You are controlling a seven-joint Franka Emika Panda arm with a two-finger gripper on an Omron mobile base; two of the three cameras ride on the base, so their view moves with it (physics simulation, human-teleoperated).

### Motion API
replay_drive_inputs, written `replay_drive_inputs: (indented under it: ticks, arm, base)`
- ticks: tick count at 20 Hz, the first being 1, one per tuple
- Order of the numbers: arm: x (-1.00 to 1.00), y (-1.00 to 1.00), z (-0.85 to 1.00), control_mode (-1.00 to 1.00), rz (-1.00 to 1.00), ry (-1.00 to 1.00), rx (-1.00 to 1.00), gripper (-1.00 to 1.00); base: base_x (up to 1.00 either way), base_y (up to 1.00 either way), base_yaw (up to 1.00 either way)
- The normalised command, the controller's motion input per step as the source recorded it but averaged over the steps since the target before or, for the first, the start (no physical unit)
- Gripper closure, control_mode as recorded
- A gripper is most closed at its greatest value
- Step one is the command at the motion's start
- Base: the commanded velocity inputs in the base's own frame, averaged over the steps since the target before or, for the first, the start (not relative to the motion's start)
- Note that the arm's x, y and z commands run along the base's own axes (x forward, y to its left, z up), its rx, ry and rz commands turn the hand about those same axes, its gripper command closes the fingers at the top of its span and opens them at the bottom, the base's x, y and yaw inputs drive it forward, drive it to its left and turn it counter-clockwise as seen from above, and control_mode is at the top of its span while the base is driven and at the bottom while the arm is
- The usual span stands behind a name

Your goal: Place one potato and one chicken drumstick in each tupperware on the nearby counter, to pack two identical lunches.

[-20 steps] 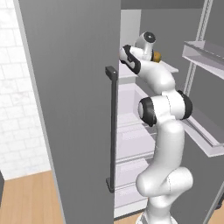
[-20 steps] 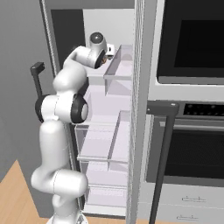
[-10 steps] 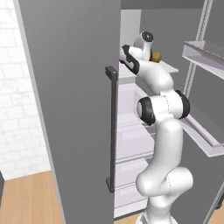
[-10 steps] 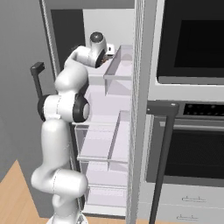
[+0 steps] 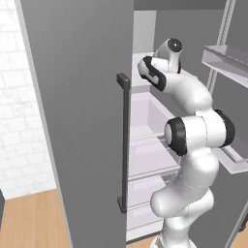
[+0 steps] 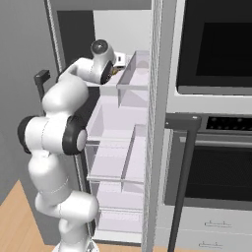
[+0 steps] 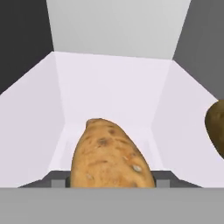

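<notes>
Reaching into the upper fridge shelf (image 6: 115, 88), the gripper (image 7: 111, 183) has a potato (image 7: 109, 159) between its fingers; I cannot tell if they are closed. Lift straight, avoiding the second potato (image 7: 216, 127) nearby.

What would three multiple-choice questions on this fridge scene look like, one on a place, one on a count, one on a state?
1. Where is the white arm's hand?
A. Inside the fridge's upper shelf
B. At the oven door
C. Near the floor

2. How many brown speckled potatoes show in the hand view?
A. None
B. Two
C. Four

3. The grey fridge door is:
A. Shut
B. Open
C. Removed

Key: 1 A, the gripper reaches onto the upper shelf. 2 B, one potato sits at the fingertips, another potato at the right edge. 3 B, the fridge door stands swung out.
</notes>
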Motion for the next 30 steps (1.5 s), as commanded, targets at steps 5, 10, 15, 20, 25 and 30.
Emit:
replay_drive_inputs:
  ticks: [5, 10, 15, 20, 25, 30]
  arm:
    - [-1.0, -0.05, 0.34, -1.0, -0.08, 0.0, 0.0, 1.0]
    - [-1.0, 0.0, 0.54, -1.0, -0.03, 0.05, 0.0, 1.0]
    - [-1.0, 0.0, -0.11, -1.0, -0.05, 0.0, -0.01, 1.0]
    - [-1.0, 0.0, -0.26, -1.0, -0.05, 0.05, -0.05, 1.0]
    - [-1.0, 0.0, -0.36, -1.0, -0.04, 0.18, -0.06, 1.0]
    - [-1.0, 0.19, -0.63, -1.0, 0.0, 0.16, -0.08, 1.0]
  base:
    - [0.0, 0.0, 0.0]
    - [0.0, 0.0, 0.0]
    - [0.0, 0.0, 0.0]
    - [0.0, 0.0, 0.0]
    - [0.0, 0.0, 0.0]
    - [0.0, 0.0, 0.0]
